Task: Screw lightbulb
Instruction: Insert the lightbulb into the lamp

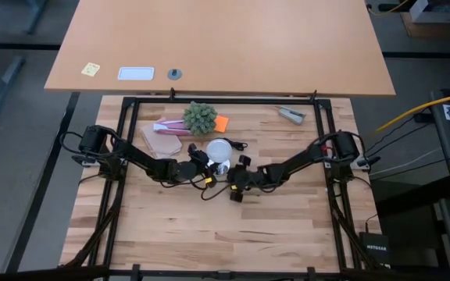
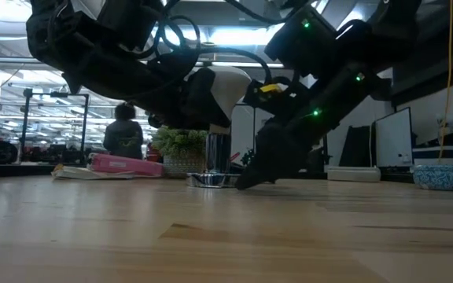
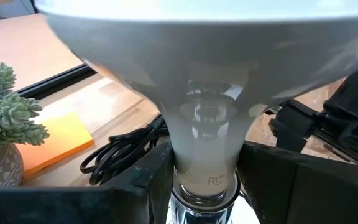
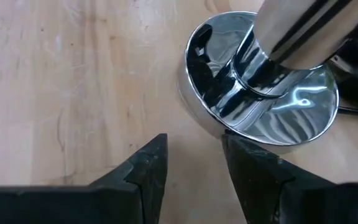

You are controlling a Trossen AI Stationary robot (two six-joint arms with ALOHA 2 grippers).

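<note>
1. The counter (image 1: 209, 234) carries everything; the work sits near its middle, toward the far edge.
2. The left gripper (image 3: 197, 186) has its fingers pinching the neck of the lightbulb (image 3: 204, 93) from both sides.
3. The right gripper (image 4: 194, 165) lies low at the counter, fingers spread and empty, just beside the chrome base's rim.
4. The lightbulb stands upright, dome up, long axis vertical, its screw end down in the chrome lamp base (image 4: 260, 93).
5. Judged so, the left arm must twist about that vertical axis.
6. A blue patterned bowl and the succulent's pot show.
</note>
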